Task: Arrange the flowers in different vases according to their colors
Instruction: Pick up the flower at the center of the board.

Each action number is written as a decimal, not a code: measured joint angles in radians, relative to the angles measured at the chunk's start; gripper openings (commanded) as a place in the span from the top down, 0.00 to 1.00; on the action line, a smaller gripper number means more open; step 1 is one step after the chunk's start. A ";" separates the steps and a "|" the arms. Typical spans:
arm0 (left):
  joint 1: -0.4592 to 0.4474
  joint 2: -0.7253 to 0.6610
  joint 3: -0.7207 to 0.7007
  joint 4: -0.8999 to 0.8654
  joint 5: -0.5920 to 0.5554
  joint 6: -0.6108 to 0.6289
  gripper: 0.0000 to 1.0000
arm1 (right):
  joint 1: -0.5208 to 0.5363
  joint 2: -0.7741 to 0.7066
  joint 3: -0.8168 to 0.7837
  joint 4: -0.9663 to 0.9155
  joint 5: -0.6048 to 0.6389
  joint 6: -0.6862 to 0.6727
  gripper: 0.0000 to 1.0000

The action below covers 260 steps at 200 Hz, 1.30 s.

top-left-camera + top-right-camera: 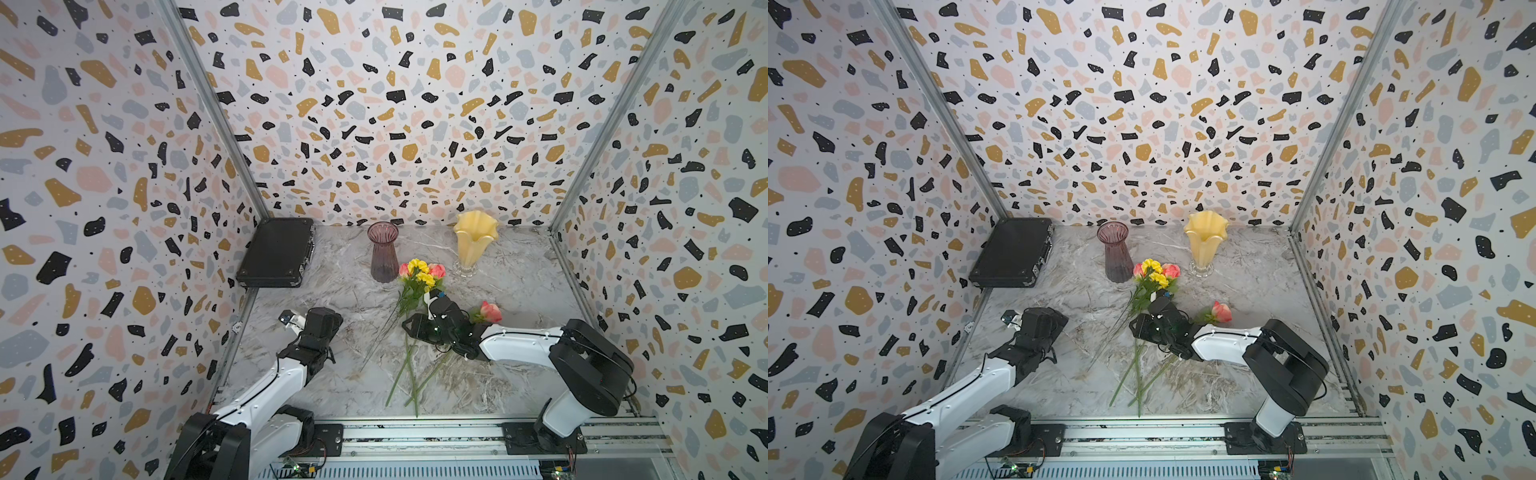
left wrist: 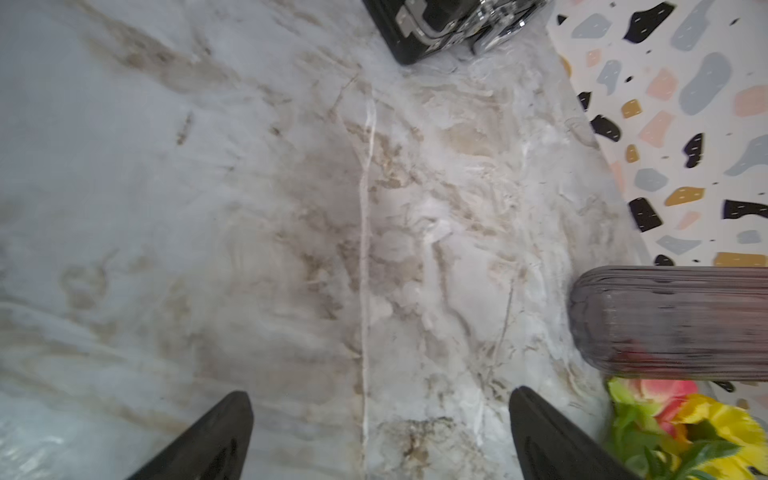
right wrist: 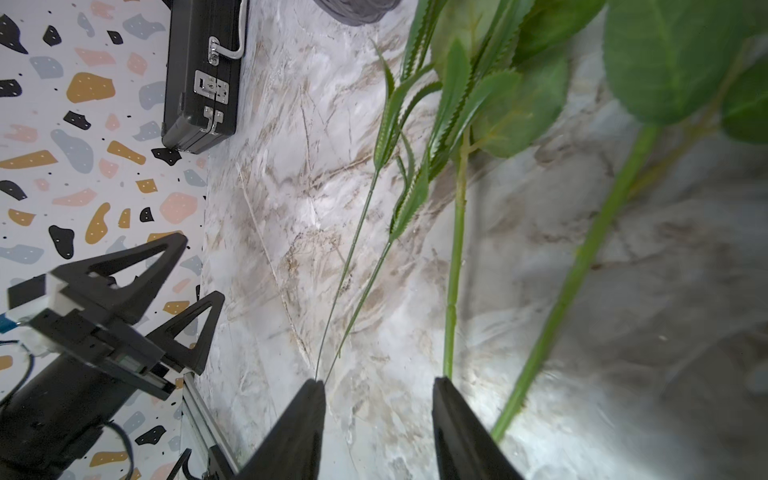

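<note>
1. The long green-stemmed flowers (image 1: 420, 272) are lying in a loose bunch on the grey marble tabletop (image 1: 519, 291). Their heads are pointing to the back and their stems are running toward the front edge.
2. The right claw (image 3: 379, 382) is reaching in from the right and crossing the stems about halfway down. Its jaws are standing partly open, and I see nothing gripped.
3. In the right wrist view, two thin stems (image 3: 353, 270) are running to one fingertip (image 3: 311, 399), and a thick green stem (image 3: 455, 257) is running to the other.
4. The left claw (image 2: 380, 392) is hanging wide open and empty, well apart to the left. So the right arm is the nearer one.
5. The ribbed purple glass vase (image 1: 383, 251) and the creamy yellow wavy vase (image 1: 473, 241) are standing upright just behind the flower heads. I see no flowers in them.
6. One pink rose (image 1: 491, 311) is lying apart, behind the right arm.
7. A flat black case (image 1: 276, 253) is sitting in the back left corner, between speckled walls.
</note>
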State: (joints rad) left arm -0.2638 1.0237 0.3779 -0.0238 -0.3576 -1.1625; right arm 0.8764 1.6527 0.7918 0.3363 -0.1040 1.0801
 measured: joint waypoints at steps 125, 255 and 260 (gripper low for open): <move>0.000 0.042 0.016 0.047 0.066 -0.006 0.01 | 0.040 0.272 0.155 0.084 0.044 0.085 0.59; 0.000 0.046 0.034 0.023 0.057 -0.005 0.01 | 0.043 0.308 0.185 0.082 0.088 0.091 0.97; 0.000 0.046 0.034 0.023 0.057 -0.006 0.01 | 0.044 0.307 0.185 0.082 0.090 0.090 0.98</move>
State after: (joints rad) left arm -0.2638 1.0698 0.4122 -0.0010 -0.3004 -1.1683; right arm 0.9203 1.9602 0.9771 0.4179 -0.0135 1.1706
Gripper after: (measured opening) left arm 0.994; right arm 0.048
